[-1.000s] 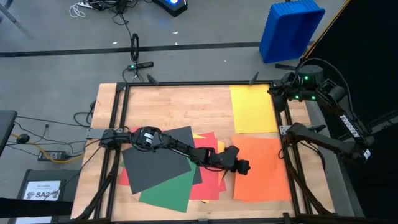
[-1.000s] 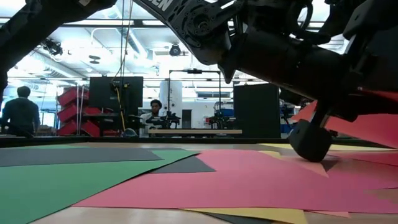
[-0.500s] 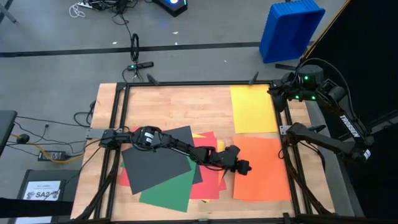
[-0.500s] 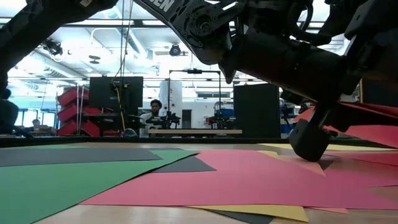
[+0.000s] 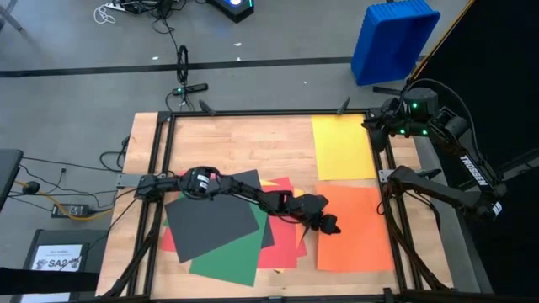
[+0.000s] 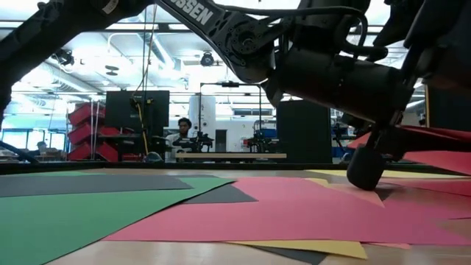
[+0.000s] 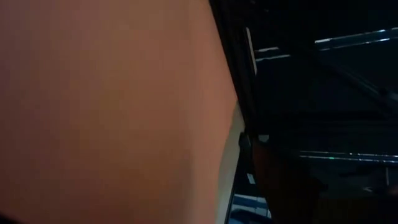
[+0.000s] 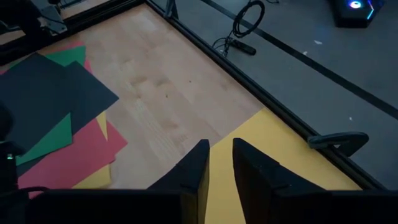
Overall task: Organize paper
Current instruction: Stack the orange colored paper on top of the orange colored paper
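Paper sits in three spots on the surface: a yellow sheet squared up at the far right, an orange sheet squared up just nearer than it, and a loose overlapping pile of dark grey, green, red and yellow sheets left of centre.

Left gripper is over the left edge of the orange sheet, arm stretched across the pile. Its fingers are part open, though the views don't show it: top view is too small, low view only shows one rounded tip touching the paper, wrist view is filled with orange. No sheet visibly pinched.

Right gripper is parked at the far right corner, above the yellow sheet; fingers close together, a narrow gap between them, nothing in them.

Our read: we're at the end of an orange placement, two colours sorted, pile still to go.

Next move, as we'd call it: lift the left gripper clear without dragging the orange sheet, then go to the pile. Red and yellow lie closest. Sheets are thin and flat, so we need an exposed edge to pinch, and one sheet only.
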You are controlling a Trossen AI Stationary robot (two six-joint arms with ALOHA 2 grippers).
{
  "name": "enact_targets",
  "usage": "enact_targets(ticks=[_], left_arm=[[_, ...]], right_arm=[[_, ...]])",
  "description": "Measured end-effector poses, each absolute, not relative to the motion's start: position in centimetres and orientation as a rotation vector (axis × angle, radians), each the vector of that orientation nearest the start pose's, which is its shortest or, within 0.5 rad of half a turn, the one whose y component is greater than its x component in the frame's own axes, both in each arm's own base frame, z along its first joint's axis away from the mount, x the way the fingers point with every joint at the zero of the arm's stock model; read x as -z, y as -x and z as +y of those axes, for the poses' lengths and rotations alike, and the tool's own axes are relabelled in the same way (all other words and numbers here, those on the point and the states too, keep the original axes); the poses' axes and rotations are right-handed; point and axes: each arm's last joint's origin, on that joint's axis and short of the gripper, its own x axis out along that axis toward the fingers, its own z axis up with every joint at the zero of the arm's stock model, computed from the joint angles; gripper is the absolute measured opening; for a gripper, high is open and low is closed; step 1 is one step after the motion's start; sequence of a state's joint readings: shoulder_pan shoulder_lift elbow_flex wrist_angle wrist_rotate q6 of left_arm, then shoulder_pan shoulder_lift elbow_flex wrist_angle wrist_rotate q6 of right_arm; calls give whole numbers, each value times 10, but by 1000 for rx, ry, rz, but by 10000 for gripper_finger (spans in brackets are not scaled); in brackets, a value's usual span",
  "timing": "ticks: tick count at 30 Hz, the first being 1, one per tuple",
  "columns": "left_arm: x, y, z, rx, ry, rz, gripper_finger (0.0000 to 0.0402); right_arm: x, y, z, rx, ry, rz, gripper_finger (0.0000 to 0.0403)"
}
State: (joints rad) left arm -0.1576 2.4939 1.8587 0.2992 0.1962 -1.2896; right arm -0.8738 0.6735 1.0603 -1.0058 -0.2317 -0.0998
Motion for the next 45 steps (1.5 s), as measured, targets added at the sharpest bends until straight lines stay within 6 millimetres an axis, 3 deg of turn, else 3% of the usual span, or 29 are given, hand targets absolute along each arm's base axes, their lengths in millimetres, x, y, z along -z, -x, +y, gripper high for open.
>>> enact_targets(ticks=[9,21,38,45], left_arm=[[-142,-549,-86,49,1241,549,168],[-183,-554,-85,-81,1066,671,167],[-175,-536,-85,-253,976,907,167],[-202,-528,-85,-296,861,972,167]], right_arm=[[-361,-67,-69,592,-236,564,49],[-361,-67,-69,589,-237,563,52],[-361,-67,-69,590,-237,563,52],[-361,-67,-69,590,-236,563,52]])
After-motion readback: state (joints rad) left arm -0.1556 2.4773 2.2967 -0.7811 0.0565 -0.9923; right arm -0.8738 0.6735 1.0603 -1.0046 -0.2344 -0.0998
